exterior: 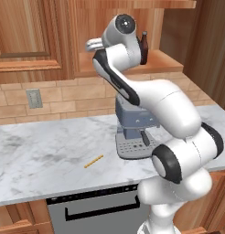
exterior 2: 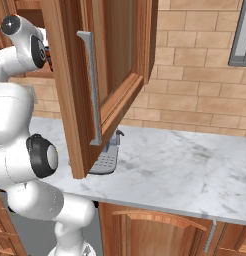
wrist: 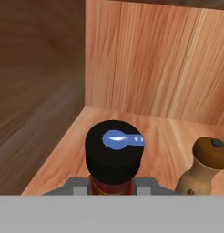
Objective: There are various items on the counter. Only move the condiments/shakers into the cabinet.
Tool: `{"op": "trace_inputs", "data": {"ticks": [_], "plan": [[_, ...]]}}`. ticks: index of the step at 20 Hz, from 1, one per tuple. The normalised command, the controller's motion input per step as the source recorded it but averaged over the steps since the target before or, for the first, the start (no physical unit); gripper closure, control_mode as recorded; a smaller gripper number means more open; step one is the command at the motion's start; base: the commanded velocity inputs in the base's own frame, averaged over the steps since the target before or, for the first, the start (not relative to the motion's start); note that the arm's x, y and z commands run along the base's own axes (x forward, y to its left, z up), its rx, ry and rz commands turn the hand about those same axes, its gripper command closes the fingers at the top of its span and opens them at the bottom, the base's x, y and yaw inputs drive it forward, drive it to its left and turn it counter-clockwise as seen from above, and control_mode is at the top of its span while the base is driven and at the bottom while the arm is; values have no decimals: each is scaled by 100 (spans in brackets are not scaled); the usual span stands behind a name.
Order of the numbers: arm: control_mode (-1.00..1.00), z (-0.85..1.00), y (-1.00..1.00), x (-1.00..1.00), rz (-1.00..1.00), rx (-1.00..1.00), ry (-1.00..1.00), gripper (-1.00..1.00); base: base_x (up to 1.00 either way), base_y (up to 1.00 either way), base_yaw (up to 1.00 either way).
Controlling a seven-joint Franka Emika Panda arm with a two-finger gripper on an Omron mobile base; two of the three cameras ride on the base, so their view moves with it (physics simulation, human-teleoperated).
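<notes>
**Sauce bottle upright between the fingers, inside the cabinet**

In the hand view the small black-capped sauce bottle [wrist: 114, 157] stands dead centre at the bottom of the picture, right between the two grey fingertips of the gripper [wrist: 113, 185]. One fingertip sits on each side of its red-labelled body, close against it, so the gripper looks closed on the bottle, though actual contact is hard to confirm. The bottle's long axis points straight up, at an angle to the hand, and its cap hides most of the body.

Below and beyond the bottle lies the light-wood shelf floor of the cabinet [wrist: 145, 54], with the back wall ahead and a side wall to the left in this view. The tan wooden pepper shaker [wrist: 206, 167] stands on the same shelf, just beside the bottle on the right, apart from it.

From the left base view the arm reaches up to the open cabinet, where the dark brown glass bottle [exterior: 144, 47] stands on the shelf. The surface [exterior: 41, 155] below carries the thin yellow stick [exterior: 93, 161] and the grey coffee machine [exterior: 132, 130].

My reading: the coming move turns on the narrow gap to the shaker. A straight retreat along the hand's axis seems safest.
</notes>
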Motion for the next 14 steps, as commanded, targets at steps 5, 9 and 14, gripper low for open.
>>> {"op": "trace_inputs", "data": {"ticks": [5,9,14], "plan": [[-100,0,0,45,0,0,2,100,0,0,0],[-100,-11,0,25,0,-1,0,100,0,0,0],[-100,-26,0,18,0,-3,0,100,0,0,0]]}}
